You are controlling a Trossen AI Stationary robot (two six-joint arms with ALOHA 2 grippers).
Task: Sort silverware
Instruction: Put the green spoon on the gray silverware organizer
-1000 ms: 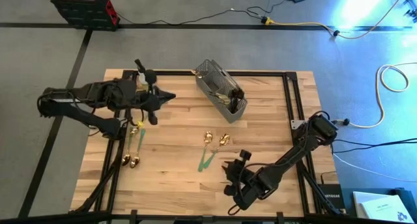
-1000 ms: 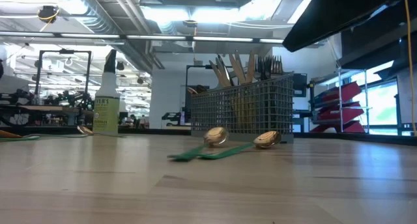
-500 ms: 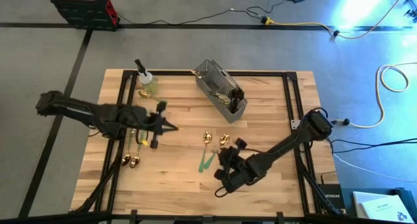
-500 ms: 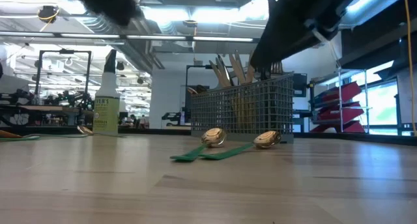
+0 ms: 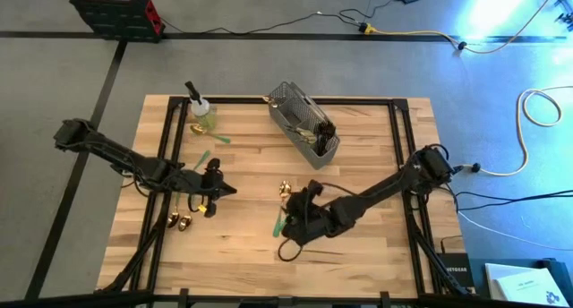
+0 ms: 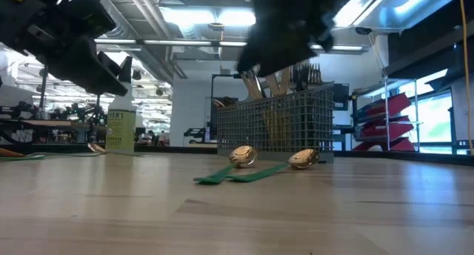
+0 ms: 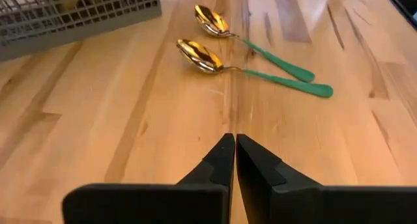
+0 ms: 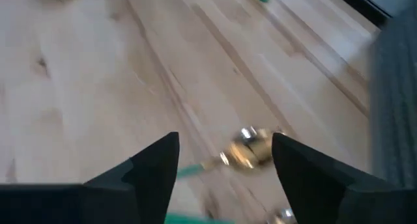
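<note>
Two gold spoons with green handles [image 7: 202, 55] [image 7: 212, 21] lie flat mid-table. My right gripper [image 8: 225, 152] hovers open above them, with one gold bowl [image 8: 251, 149] showing between its fingers; in the high view it [image 5: 291, 203] covers one spoon. My left gripper [image 7: 233, 152] is shut and empty, low over bare wood left of the spoons [image 5: 231, 190]. More gold spoons [image 5: 181, 221] lie near the left edge. A green-handled piece [image 5: 212, 135] lies by the spray bottle.
The grey mesh caddy [image 5: 304, 124], holding several pieces, stands slantwise at the far middle. The spray bottle [image 5: 199, 111] stands at the far left. Bare wood lies along the near edge and on the right side [image 5: 376, 174]. A black frame rims the table.
My left gripper, still shut, has sunk from beside the spray bottle and swung toward the near edge, ending low over the table left of centre. My right gripper has travelled from the near edge toward the table's left and far side, arriving over the two green-handled spoons.
</note>
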